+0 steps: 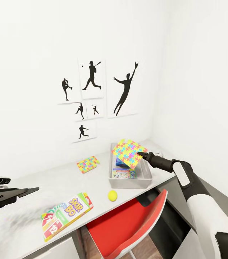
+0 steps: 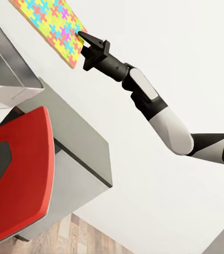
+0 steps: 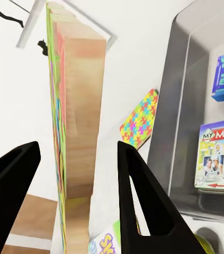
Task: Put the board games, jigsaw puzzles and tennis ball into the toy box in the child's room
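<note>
The flat square jigsaw puzzle with a multicoloured mosaic face (image 1: pixel 130 153) hangs tilted in the air above the grey rectangular toy box with low flared walls (image 1: pixel 112 180), at the far right of the long light-grey desk (image 1: pixel 38 187). The right gripper (image 1: pixel 141 154) meets the puzzle's edge; in the right wrist view its black fingers (image 3: pixel 138 196) stand on either side of the puzzle's wooden edge with a gap showing, so whether they actually pinch it is hard to say. Inside the toy box lie a blue game box (image 1: pixel 121 162) and a pale green-edged game box (image 1: pixel 123 174). A second small mosaic puzzle square (image 1: pixel 87 164) lies flat on the desk left of the toy box. The small yellow-green tennis ball (image 1: pixel 112 195) rests near the box's front corner, and the yellow-green-red SKIP-BO game box (image 1: pixel 66 214) lies near the desk's front edge. The left gripper (image 1: pixel 35 190) hovers over the desk's left part, its fingers seemingly pressed together. A red chair (image 1: pixel 128 223) stands below the desk.
</note>
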Controlling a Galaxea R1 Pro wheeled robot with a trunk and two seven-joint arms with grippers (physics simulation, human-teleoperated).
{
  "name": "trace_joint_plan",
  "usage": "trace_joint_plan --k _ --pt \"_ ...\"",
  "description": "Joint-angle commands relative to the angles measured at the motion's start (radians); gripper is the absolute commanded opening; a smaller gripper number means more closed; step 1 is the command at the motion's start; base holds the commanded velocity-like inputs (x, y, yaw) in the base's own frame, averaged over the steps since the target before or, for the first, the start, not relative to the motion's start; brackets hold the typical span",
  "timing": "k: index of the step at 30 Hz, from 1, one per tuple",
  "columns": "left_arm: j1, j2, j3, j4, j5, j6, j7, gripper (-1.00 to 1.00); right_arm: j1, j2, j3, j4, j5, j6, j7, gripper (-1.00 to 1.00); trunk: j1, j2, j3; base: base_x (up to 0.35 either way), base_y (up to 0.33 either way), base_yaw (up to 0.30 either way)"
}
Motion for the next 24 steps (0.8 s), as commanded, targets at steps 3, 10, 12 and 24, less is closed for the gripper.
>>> trace_joint_plan --k 3,10,12,24 --pt "-0.001 0.000 0.000 0.000 0.000 0.011 -0.004 1.00 -0.001 0.001 -0.003 0.000 0.001 0.006 0.001 -1.00 0.001 -0.002 -0.002 0.008 0.022 0.000" --pt "-0.001 0.000 0.000 0.000 -0.001 0.011 -0.004 1.00 -0.001 0.000 -0.003 -0.002 0.002 0.006 0.000 -1.00 0.001 -0.002 -0.002 0.099 0.127 0.000" --pt "-0.001 0.000 0.000 0.000 -0.002 0.011 -0.004 1.00 -0.001 0.000 -0.003 -0.002 0.002 0.006 0.001 -1.00 0.001 -0.002 -0.002 0.101 0.054 0.000" --pt "-0.001 0.000 0.001 0.000 -0.001 0.011 -0.004 1.00 -0.001 0.000 -0.003 -0.002 0.000 0.006 0.001 -1.00 0.001 -0.002 -0.002 0.133 0.106 0.000"
